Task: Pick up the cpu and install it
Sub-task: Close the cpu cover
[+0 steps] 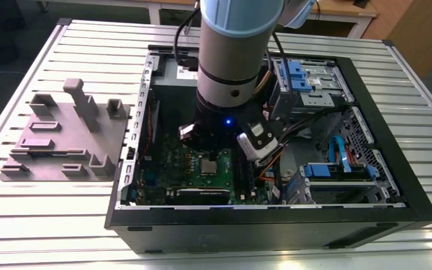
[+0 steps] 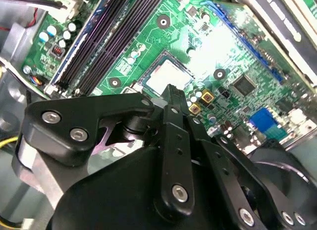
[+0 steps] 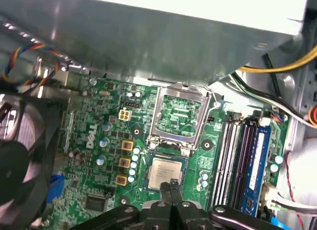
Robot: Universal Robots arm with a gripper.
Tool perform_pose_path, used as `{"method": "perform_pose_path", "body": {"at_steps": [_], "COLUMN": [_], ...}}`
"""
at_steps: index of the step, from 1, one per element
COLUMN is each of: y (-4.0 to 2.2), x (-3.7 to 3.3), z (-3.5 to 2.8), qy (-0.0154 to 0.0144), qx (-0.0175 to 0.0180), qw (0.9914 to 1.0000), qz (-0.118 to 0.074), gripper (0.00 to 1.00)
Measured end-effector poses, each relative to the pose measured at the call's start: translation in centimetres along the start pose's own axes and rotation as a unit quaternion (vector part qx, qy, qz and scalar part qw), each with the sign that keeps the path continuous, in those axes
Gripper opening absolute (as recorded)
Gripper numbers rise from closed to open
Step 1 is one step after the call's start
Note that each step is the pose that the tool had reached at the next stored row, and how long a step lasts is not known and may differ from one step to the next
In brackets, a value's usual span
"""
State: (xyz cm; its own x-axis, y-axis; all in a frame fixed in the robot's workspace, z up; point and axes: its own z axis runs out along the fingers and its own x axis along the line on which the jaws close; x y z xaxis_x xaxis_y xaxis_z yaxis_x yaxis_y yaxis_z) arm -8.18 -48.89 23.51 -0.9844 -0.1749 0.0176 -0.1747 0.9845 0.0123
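The cpu (image 3: 166, 171), a small square chip with a silvery top, lies flat in its socket on the green motherboard (image 3: 99, 141). The hinged silver socket frame (image 3: 157, 111) stands swung open just beyond it. My gripper (image 3: 173, 184) hangs directly over the chip's near edge, its two black fingers pressed together with nothing between them. In the second wrist view the fingertips (image 2: 171, 93) reach the edge of the cpu (image 2: 168, 75). In the exterior view the arm reaches down into the open computer case, with the cpu (image 1: 210, 166) just below the gripper (image 1: 214, 153).
Dark memory slots (image 3: 242, 155) run beside the socket and a black fan (image 3: 20, 155) sits on the other side. Case walls (image 1: 396, 169), blue drive bays (image 1: 298, 76) and cables (image 1: 336, 149) crowd the arm. A grey fixture block (image 1: 58, 135) stands on the slatted table at the exterior view's left.
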Motion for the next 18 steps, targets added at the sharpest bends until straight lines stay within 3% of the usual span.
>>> {"method": "perform_pose_path", "body": {"at_steps": [8, 13, 18], "y": [0.00, -0.01, -0.03], "x": [-0.02, -0.06, -0.14], "z": [0.17, 0.23, 0.26], "qy": [-0.0085, -0.0136, -0.0165], "qx": [0.0024, 0.0038, 0.0048], "qw": [0.99875, 0.99722, 0.99512], "qz": [-0.049, -0.073, -0.097], "gripper": [0.10, 0.10, 0.10]}}
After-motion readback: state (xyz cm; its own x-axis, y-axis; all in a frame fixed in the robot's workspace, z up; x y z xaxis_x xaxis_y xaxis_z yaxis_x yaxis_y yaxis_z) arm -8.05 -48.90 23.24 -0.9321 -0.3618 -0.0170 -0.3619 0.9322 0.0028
